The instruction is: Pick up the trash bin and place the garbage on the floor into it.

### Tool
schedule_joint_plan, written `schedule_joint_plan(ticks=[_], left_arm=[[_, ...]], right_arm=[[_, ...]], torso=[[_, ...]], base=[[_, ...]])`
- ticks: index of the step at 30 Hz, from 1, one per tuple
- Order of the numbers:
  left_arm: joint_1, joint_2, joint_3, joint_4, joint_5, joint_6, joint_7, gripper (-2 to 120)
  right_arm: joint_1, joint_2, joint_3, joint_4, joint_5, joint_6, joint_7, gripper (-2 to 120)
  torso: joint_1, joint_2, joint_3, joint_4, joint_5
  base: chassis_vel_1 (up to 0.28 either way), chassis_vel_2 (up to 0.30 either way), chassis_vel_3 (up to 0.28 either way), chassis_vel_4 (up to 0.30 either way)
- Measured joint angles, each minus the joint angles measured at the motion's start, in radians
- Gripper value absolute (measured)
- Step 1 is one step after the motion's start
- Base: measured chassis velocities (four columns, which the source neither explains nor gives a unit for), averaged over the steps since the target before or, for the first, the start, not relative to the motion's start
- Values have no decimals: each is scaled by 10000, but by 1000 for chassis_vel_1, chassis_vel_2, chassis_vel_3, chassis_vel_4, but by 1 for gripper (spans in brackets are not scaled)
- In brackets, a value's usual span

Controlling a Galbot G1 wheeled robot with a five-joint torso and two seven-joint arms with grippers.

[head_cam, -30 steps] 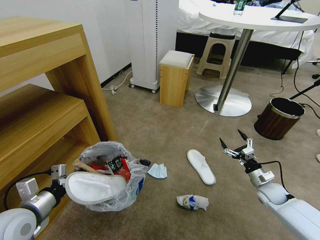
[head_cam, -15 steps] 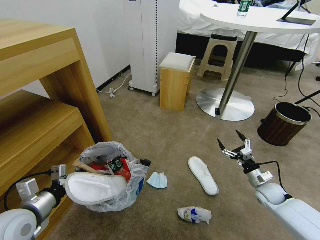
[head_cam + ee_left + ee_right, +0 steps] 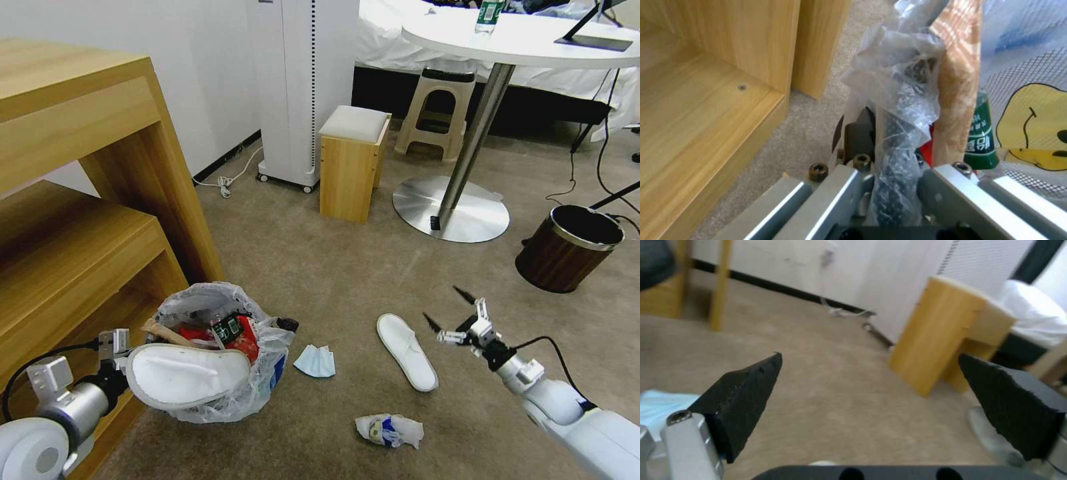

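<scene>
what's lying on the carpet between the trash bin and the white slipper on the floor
In the head view, a light-blue mask lies on the carpet between the trash bin and the white slipper.

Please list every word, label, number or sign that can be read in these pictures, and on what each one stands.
None can be read for certain.
Green bottle in the bin: white characters, too blurred to read.
Dark pack in the bin: pale print, too small to read.
Crumpled cup on the floor: blue marks, unreadable.
Bottle on the round table: green label, too small.
Yellow smiling face: a picture, no words.

Wood shelf (image 3: 80, 220) left; brown bin (image 3: 570, 248) right, stool (image 3: 351, 162) btwn.
</scene>
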Motion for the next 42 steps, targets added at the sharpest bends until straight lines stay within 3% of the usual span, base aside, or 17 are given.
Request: schedule_joint_plan(ticks=[8, 19, 42], left_arm=[[5, -35, 28, 45, 29, -7, 12, 0], [-37, -102, 5, 48, 47, -8, 12, 0], [-34, -132, -56, 66, 12, -4, 7, 0]], right_arm=[[-247, -230, -307, 270, 131, 8, -893, 100], [-122, -435, -1103, 241, 77, 19, -1182, 100], [732, -630, -2614, -183, 1105, 51, -4405, 100]], torso=[[0, 1, 0, 1, 0], [0, 1, 1, 3, -1], [0, 0, 1, 1, -1]], base=[[0, 0, 0, 0], [0, 0, 0, 0], [0, 0, 0, 0]])
